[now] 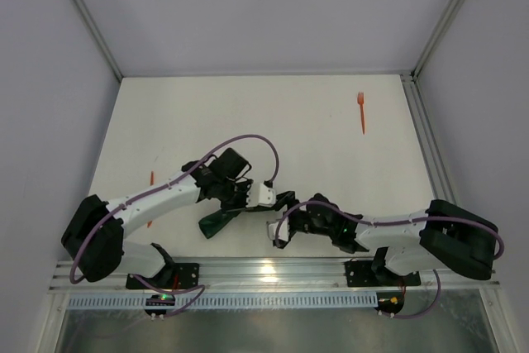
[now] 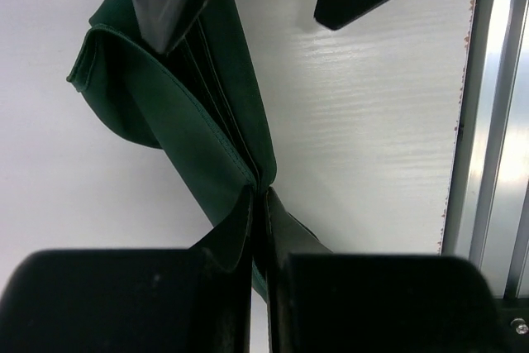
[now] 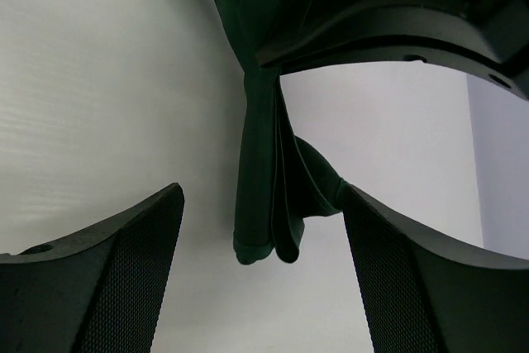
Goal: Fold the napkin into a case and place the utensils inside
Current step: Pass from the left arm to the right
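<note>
Presently, the napkin [image 2: 165,113] is not a flat square but a bunched, rope-like bundle of several stacked folds, lying on or just over the tabletop [image 1: 273,121] close to the arms' bases; whether a loose end rests on the surface cannot be told. The left gripper [image 2: 258,204] is pinched tight on the middle of the napkin, with the layers of cloth pressed between its jaws. The right gripper [image 3: 263,196] stands wide, one jaw on either side of one end of the napkin and holding nothing; one fold bulges near a jaw, but contact cannot be confirmed. The fork [image 1: 361,112] lies well apart from the napkin, toward the far right of it. A second orange utensil [image 1: 151,178] lies to the napkin's left, partly covered by the left arm. No case has been formed yet.

The step in hand appears to be taking a second hold so that the napkin can be opened out. To do it well, the right gripper should probably close on one outer edge or corner rather than on the whole bundle. The two grippers could then draw apart, level and low, until the napkin lies flat and unwrinkled. Gripping every layer at once would likely keep the folds locked together.
</note>
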`<action>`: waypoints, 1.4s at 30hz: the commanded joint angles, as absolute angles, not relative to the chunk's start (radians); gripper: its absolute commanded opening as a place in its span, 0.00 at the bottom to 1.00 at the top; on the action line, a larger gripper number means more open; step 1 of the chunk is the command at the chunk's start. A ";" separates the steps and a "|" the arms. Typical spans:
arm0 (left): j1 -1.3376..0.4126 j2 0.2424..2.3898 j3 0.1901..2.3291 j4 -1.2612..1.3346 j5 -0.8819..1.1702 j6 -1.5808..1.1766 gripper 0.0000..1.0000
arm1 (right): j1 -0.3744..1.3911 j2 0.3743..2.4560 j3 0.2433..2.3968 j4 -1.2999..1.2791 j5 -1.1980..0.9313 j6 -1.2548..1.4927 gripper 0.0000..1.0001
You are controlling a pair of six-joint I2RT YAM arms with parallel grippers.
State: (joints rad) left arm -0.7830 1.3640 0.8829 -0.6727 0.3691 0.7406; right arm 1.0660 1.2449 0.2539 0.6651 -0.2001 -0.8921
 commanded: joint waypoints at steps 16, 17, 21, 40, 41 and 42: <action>-0.776 1.348 0.908 -0.690 0.434 0.723 0.00 | 1.177 1.526 0.508 0.663 -0.055 -0.999 0.81; -0.776 1.348 0.910 -0.690 0.440 0.723 0.00 | 1.177 1.543 0.508 0.652 -0.051 -1.009 0.80; -0.772 1.342 0.911 -0.692 0.449 0.718 0.00 | 1.177 1.580 0.508 0.634 -0.038 -0.991 0.76; -0.732 1.312 0.879 -0.672 0.463 0.693 0.00 | 1.296 1.252 0.350 0.657 0.135 -0.925 0.76; -0.732 1.312 0.887 -0.676 0.471 0.693 0.00 | 1.296 1.244 0.344 0.657 0.138 -0.923 0.76; -0.730 1.312 0.891 -0.681 0.475 0.692 0.00 | 1.295 1.240 0.341 0.652 0.141 -0.925 0.76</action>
State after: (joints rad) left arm -0.7368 1.3392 0.8738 -0.7033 0.4259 0.7082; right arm 1.2930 1.2701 0.3603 0.6609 0.1215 -0.9459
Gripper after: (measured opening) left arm 0.015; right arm 0.757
